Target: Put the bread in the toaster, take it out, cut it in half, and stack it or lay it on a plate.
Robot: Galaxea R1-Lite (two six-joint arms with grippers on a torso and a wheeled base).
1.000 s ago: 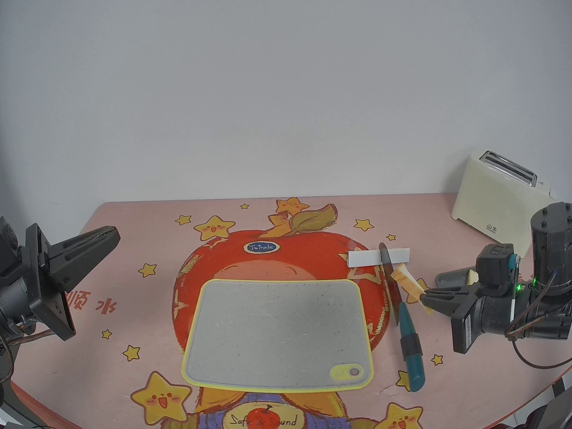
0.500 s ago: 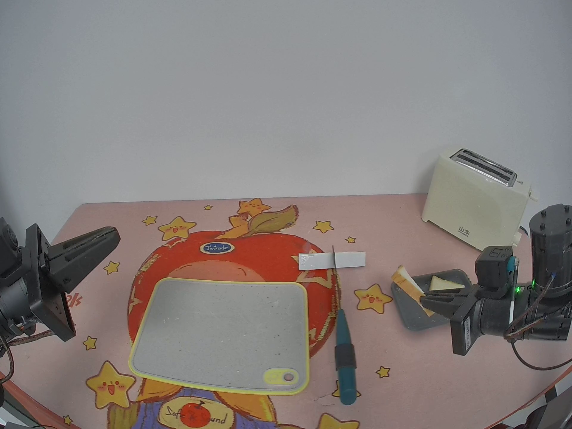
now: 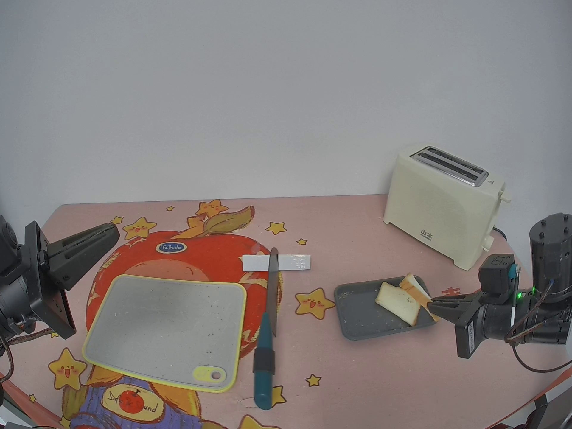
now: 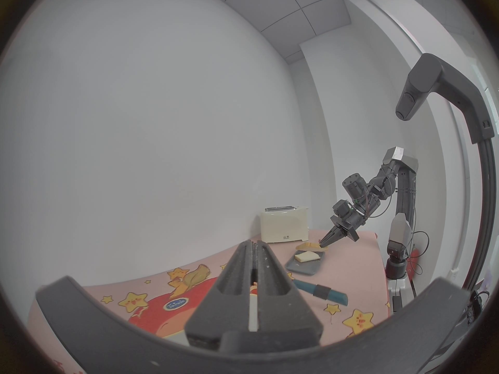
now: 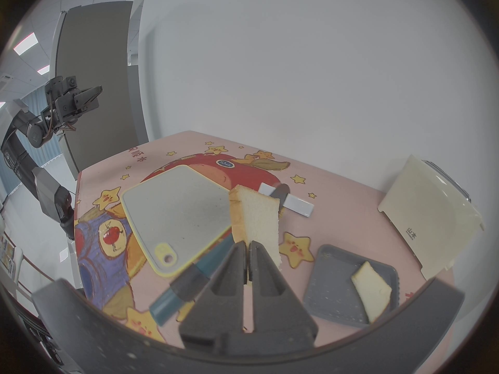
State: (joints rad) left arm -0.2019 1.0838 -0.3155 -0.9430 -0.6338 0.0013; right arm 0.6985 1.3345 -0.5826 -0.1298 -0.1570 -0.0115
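Task judged late: no bread showed in the toaster (image 3: pixel 444 207) slots and the cutting board (image 3: pixel 167 329) lay bare. Toasting and cutting were done; only plating the second half was left. The grey plate (image 3: pixel 357 323) carried one half (image 3: pixel 398 302); the knife (image 3: pixel 268 323) lay just beside the board. The right gripper (image 3: pixel 432 301) was clenched on the second bread half (image 3: pixel 417 288), upright over the plate's edge: cut, pale crumb, tan crust. The left gripper (image 3: pixel 113 233) was closed on nothing, well apart.

- Bright, even, diffuse light fills the room; the white wall (image 3: pixel 286 78) carries no glare and shades slightly darker toward the head view's corners.
- Shadows are soft and short: a thin dark one runs along the base of the toaster (image 3: pixel 444 207) on the tabletop (image 3: pixel 357 224).
- Ceiling light panels (image 5: pixel 26 43) glow in the right wrist view.
- Both wrist views bend strongly at their edges, ringed by a dark circular border.
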